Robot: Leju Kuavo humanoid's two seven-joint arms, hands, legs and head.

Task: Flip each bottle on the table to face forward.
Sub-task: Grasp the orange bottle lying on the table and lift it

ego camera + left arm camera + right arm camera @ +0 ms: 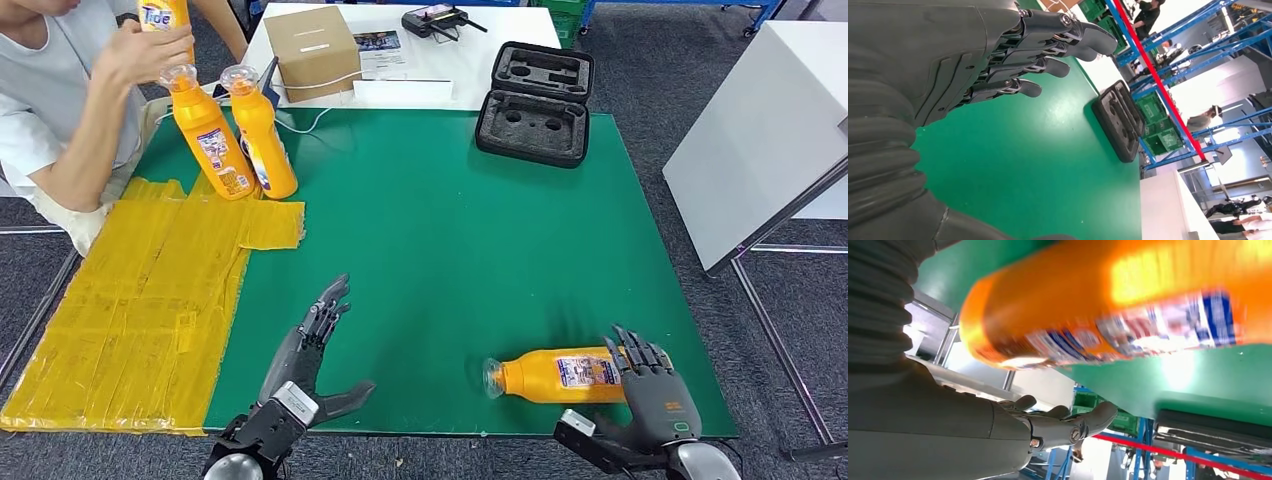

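I see the orange plastic detergent bottle (pixel 565 374) lying on its side on the green bench (pixel 440 250), cap away from my right robot hand (pixel 655 395). That robot hand rests at the bottle's base, fingers spread, nothing gripped. The left robot hand (pixel 315 365) hovers open beside the bottle. I should wrap the body firmly before rotating.

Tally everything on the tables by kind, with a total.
Orange bottles on the green mat: 3, two standing, one lying on its side
Black foam case: 1
Cardboard box: 1
Black controller: 1
Total: 6
A fourth bottle is in a person's hand.
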